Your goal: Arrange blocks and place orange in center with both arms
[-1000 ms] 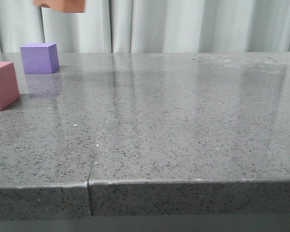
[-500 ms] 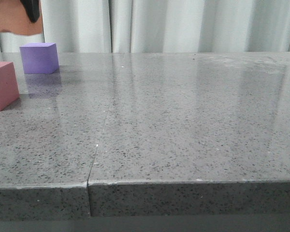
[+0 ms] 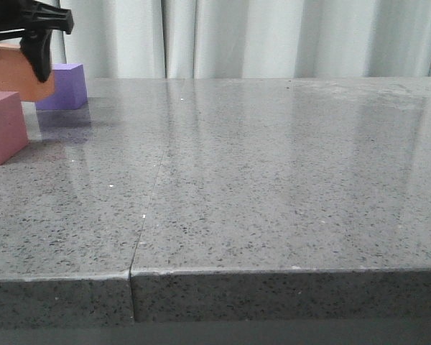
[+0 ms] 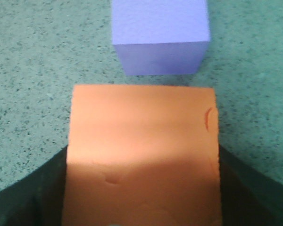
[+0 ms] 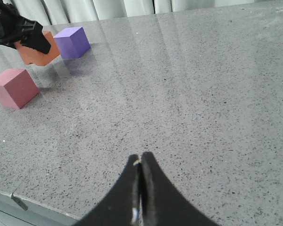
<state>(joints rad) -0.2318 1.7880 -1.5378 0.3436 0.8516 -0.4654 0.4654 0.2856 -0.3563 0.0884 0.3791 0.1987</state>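
Left gripper (image 3: 14,57) pinching orange block (image 4: 142,155) — right gripper (image 5: 140,188) pressed together, empty. Lower squarely between purple cube (image 3: 63,86) and pink-red cube (image 3: 3,127) — no nudging.

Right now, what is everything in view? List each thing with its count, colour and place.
orange block: one, orange, held off the table at the far left, between the purple and pink-red ones.
purple block: one, purple, on the table at the far left, toward the curtain.
pink-red block: one, dusty pink-red, on the table at the left edge, nearer the front.
table: one, grey speckled stone, with a seam left of centre.
curtain: pale, behind the table.
left tool: one, black, shut on the orange block.
right tool: one, black, fingers together, holding nothing, over the table.
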